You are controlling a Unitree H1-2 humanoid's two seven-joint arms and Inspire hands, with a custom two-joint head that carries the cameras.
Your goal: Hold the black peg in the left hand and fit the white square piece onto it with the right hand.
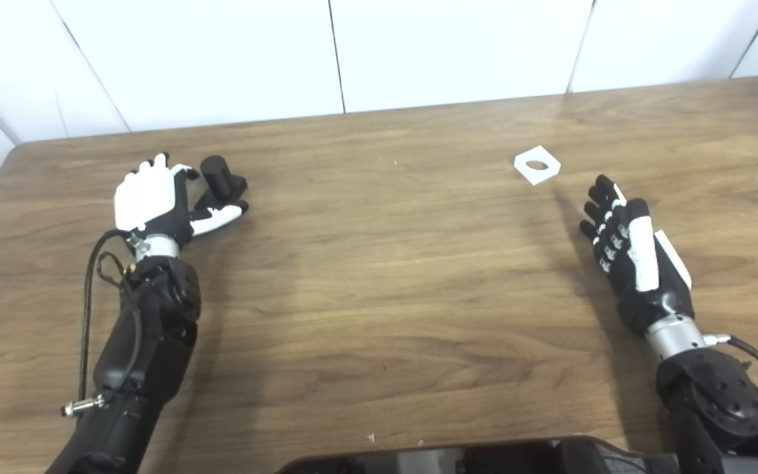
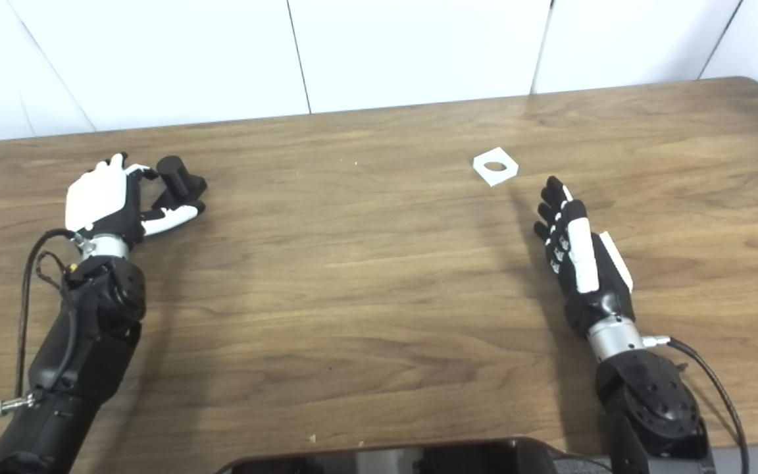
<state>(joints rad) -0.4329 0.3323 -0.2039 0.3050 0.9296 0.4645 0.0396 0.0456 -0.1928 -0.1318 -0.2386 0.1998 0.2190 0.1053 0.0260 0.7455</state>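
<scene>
The black peg [image 1: 218,178], a cylinder on a square base, stands on the table at the far left. My left hand [image 1: 152,201] is beside it, open, with its fingers to the left of the peg and its thumb [image 1: 221,214] in front of the base; it has no closed grip on the peg. The white square piece [image 1: 537,164], with a round hole, lies flat on the table at the far right. My right hand [image 1: 629,253] is open and empty, with its fingers straight and pointing at the piece from a short way in front of it.
The wooden table [image 1: 379,276] runs to a white wall at the back, with rounded corners on both sides. Cables hang off both forearms. My dark body [image 1: 484,457] shows at the bottom edge.
</scene>
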